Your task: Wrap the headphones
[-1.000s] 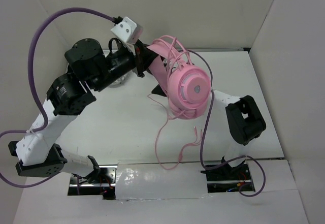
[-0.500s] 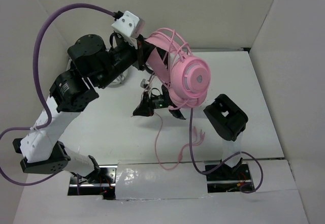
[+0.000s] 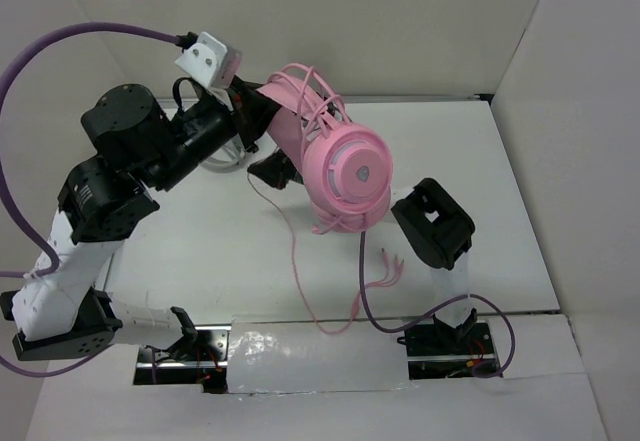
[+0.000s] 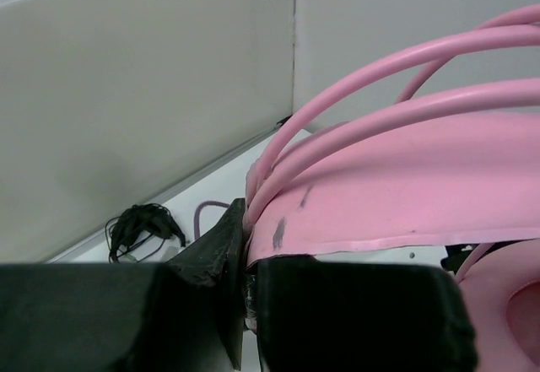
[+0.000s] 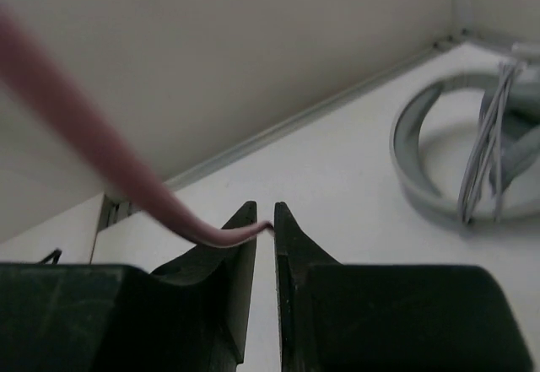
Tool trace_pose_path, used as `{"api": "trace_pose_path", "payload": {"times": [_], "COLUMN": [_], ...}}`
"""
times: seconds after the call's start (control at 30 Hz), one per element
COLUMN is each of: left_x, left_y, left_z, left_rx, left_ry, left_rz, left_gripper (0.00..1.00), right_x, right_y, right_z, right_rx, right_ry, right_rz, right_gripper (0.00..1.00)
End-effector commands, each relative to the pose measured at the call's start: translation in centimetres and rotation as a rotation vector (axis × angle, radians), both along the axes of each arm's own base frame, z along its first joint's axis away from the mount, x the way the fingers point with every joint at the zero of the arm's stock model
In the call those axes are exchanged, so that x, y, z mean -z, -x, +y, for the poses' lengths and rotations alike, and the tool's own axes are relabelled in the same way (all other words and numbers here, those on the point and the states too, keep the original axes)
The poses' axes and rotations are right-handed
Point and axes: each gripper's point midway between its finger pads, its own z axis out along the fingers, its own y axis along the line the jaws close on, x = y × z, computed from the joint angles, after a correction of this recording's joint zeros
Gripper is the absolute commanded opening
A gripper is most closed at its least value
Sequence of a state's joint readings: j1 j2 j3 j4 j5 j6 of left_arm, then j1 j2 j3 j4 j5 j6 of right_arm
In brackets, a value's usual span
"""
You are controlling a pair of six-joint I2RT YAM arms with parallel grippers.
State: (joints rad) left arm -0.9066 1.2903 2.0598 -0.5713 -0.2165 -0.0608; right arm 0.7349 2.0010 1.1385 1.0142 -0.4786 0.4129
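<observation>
From above, my left pincer (image 3: 258, 119) clenches the headphones (image 3: 345, 173) by the headband (image 3: 292, 113), raised over the surface's (image 3: 480, 151) far middle part. Left wrist: the headband sits clamped between its jaws. Right wrist: my right pincer (image 5: 264, 227) pinches the cable (image 5: 101, 146)

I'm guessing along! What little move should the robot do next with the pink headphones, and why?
Probably the right gripper should carry the thin pink cable over the pink headband again: its tips seem to pinch it, the left gripper clamps the band, loops already cross it, and slack trails below.
</observation>
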Motion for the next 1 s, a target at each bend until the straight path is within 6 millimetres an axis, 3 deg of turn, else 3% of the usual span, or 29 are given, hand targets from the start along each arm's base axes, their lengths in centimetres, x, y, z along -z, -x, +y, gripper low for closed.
{"api": "trace_pose_path", "payload": {"times": [0.0,0.3,0.33,0.4,0.57,0.6,0.63,0.67,0.73,0.77,0.83,0.97], "left_x": [-6.0,-7.1,-7.1,-7.6,-9.1,-9.5,-10.0,-10.1,-11.1,-11.0,-12.1,-12.1], "left_y": [2.8,4.2,4.1,3.5,2.0,0.8,0.9,0.0,-0.8,-1.7,-2.6,-4.7], "left_z": [1.6,1.7,1.7,2.2,4.0,4.9,5.0,5.2,6.0,5.7,7.0,7.1], "left_rx": [0.066,0.120,0.115,0.071,-0.057,-0.150,-0.150,-0.196,-0.273,-0.309,-0.420,-0.532], "left_ry": [0.206,0.224,0.223,0.239,0.302,0.305,0.325,0.326,0.312,0.303,0.304,0.264], "left_rz": [-0.084,-0.100,-0.103,-0.114,-0.168,-0.198,-0.211,-0.212,-0.269,-0.281,-0.344,-0.394], "left_gripper": [0.00,0.00,0.00,0.00,0.00,0.00,0.00,0.00,0.00,0.00,0.00,0.00], "right_x": [-8.9,-10.4,-11.0,-10.5,-5.0,-2.4,-2.3,-0.8,0.3,1.5,2.3,4.5], "right_y": [-2.5,-6.0,-6.2,-5.2,-1.3,0.3,0.6,2.0,4.0,4.9,6.9,12.5], "right_z": [0.7,2.0,2.2,2.7,3.1,3.1,3.4,3.3,3.6,3.0,2.3,-1.3], "right_rx": [0.067,0.139,0.126,0.058,-0.029,-0.068,-0.076,-0.125,-0.185,-0.200,-0.243,-0.259], "right_ry": [-0.143,-0.203,-0.209,-0.185,-0.094,-0.045,-0.045,-0.015,0.001,0.021,0.027,0.075], "right_rz": [-0.184,-0.161,-0.165,-0.168,-0.115,-0.082,-0.082,-0.062,-0.054,-0.030,-0.025,0.017], "right_gripper": [0.22,0.25,0.21,0.13,0.15,0.14,0.14,0.12,0.07,0.00,0.00,0.00]}}
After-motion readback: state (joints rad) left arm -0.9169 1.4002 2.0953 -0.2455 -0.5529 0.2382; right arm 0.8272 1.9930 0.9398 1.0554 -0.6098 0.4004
